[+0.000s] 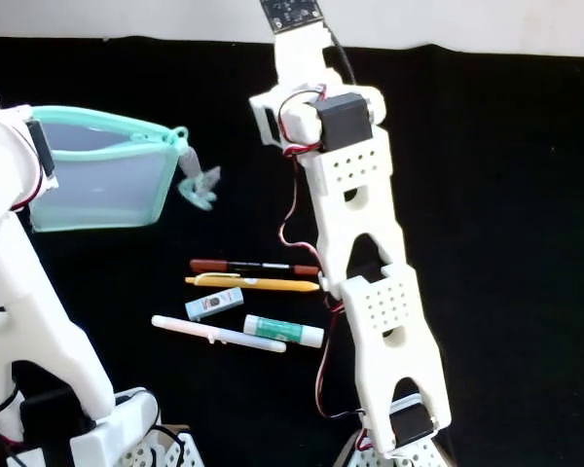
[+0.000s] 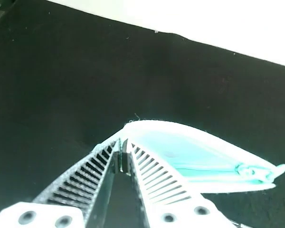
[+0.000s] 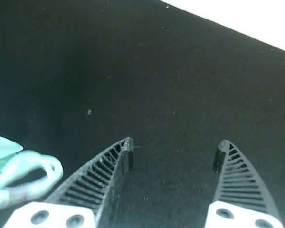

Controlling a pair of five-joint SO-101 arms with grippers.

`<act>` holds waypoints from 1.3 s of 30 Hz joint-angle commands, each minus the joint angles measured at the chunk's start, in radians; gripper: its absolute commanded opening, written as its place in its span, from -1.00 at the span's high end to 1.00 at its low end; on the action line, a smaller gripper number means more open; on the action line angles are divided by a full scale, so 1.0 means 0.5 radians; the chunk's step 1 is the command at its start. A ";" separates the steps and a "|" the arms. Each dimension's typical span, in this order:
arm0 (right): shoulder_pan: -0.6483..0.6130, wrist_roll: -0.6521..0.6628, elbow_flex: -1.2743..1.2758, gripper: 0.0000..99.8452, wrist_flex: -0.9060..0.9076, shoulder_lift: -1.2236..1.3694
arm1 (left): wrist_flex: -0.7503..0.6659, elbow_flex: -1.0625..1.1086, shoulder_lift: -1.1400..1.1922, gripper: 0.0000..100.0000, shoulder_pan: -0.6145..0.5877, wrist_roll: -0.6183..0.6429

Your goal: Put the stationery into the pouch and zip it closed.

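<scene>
A teal pouch (image 1: 102,185) hangs lifted off the black table at the left, held by its left end. My left gripper (image 2: 122,154) is shut on the pouch's rim (image 2: 190,152). The pouch's zipper pull (image 1: 200,187) dangles from its right corner. My right gripper (image 3: 175,149) stands open above bare black cloth, with the pale pull loop (image 3: 23,183) just off to one side of it. On the table lie a brown pen (image 1: 253,266), a yellow pen (image 1: 253,283), a small light-blue eraser (image 1: 214,305), a green-and-white glue stick (image 1: 283,332) and a white pen (image 1: 217,334).
The right arm's white links (image 1: 370,282) stretch from the front edge towards the back, right beside the pens' right ends. The left arm's body (image 1: 29,331) stands at the front left. Black cloth (image 1: 506,243) covers the table; a white wall runs along the back.
</scene>
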 commanded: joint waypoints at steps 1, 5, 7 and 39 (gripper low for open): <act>0.060 -0.025 -0.204 0.45 0.020 -0.112 | -0.006 -0.072 -0.044 0.99 0.032 0.055; 0.103 -0.025 -0.204 0.45 0.020 -0.112 | -0.009 0.008 -0.041 0.99 0.032 0.055; 0.121 -0.025 -0.204 0.45 0.020 -0.112 | -0.058 0.094 -0.044 0.99 0.032 0.089; 0.189 -0.025 -0.219 0.45 0.048 0.032 | -0.230 0.879 -0.060 0.80 -0.124 -0.175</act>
